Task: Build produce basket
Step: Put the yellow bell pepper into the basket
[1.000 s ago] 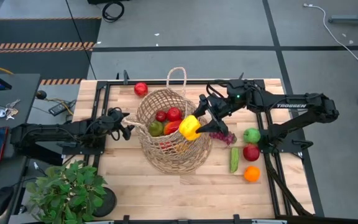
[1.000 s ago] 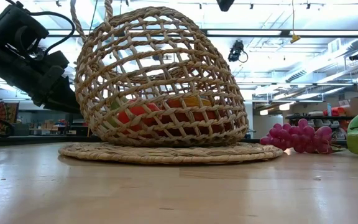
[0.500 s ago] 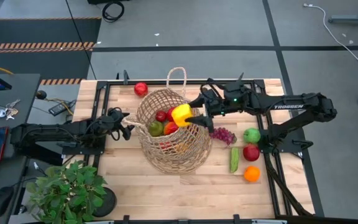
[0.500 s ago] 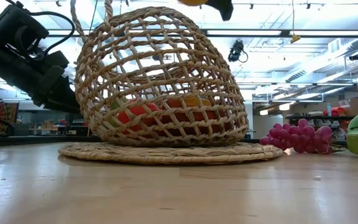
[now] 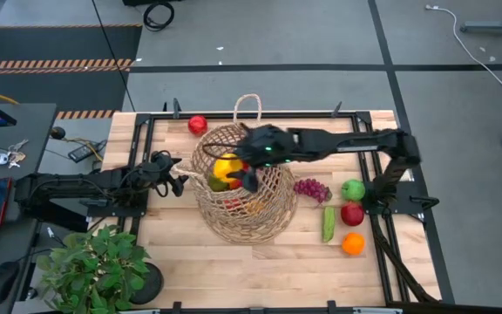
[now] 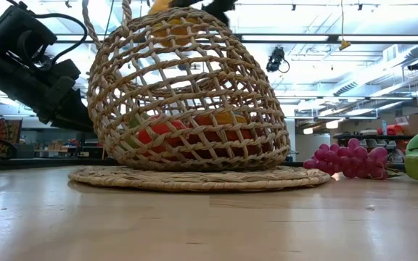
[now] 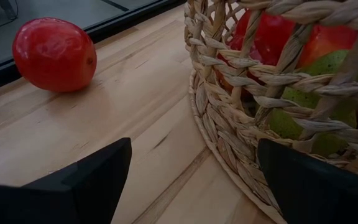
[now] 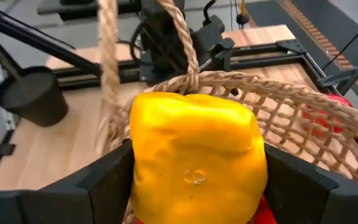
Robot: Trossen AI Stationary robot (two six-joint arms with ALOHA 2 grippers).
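Your right end effector (image 5: 236, 171) is clamped on the yellow pepper (image 8: 194, 157), one finger on each side of it, and hangs over the mouth of the basket (image 5: 260, 209). In the low view the pepper shows just at the basket's top edge, so I'd judge it is about to go in but not yet released.

Below it, the basket already holds several pieces: red ones, a green piece (image 7: 309, 118) and something orange show through the weave. That part of the job looks done.

Still out on the worktop (image 5: 181, 244), to the right of the basket, you have the purple grapes (image 5: 312, 188), a green apple (image 5: 353, 189), a red apple (image 5: 352, 214), an orange (image 5: 353, 244) and a long green vegetable (image 5: 329, 223). A red tomato (image 5: 198, 125) lies at the far edge, left of the basket's handle.

Your left end effector (image 5: 177, 183) waits low beside the basket's left wall, fingers spread and holding nothing.

By my count roughly half the produce is in, with six pieces left after this one.
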